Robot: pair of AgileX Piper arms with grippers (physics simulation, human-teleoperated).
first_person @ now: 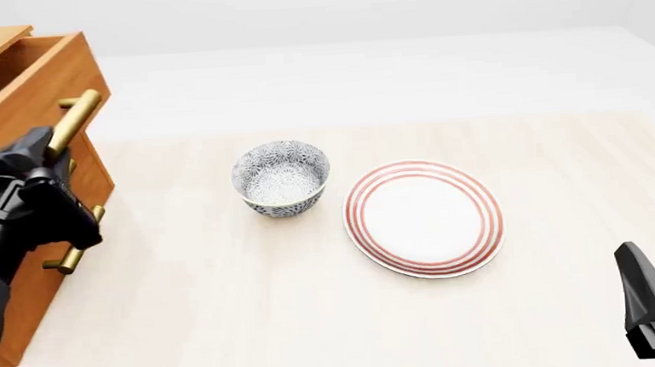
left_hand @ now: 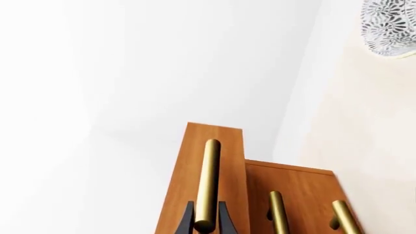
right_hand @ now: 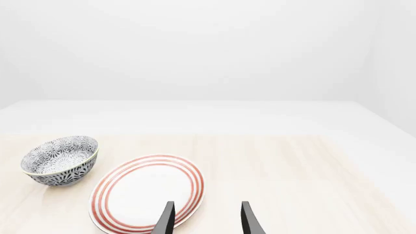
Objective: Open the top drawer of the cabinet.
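The orange-brown cabinet stands at the table's left edge. Its top drawer juts out from the cabinet's front, and its inside shows from above. In the left wrist view the top drawer stands proud of the two lower drawer fronts. My left gripper is shut on the top drawer's brass bar handle, one dark finger on each side. The front view shows the left gripper at that handle. My right gripper hovers open and holds nothing, low at the front right.
A blue-patterned bowl sits mid-table, with a white plate with red rings beside it on the right. The two lower drawers carry like brass handles. The right gripper hangs well to the right of the plate and in front of it.
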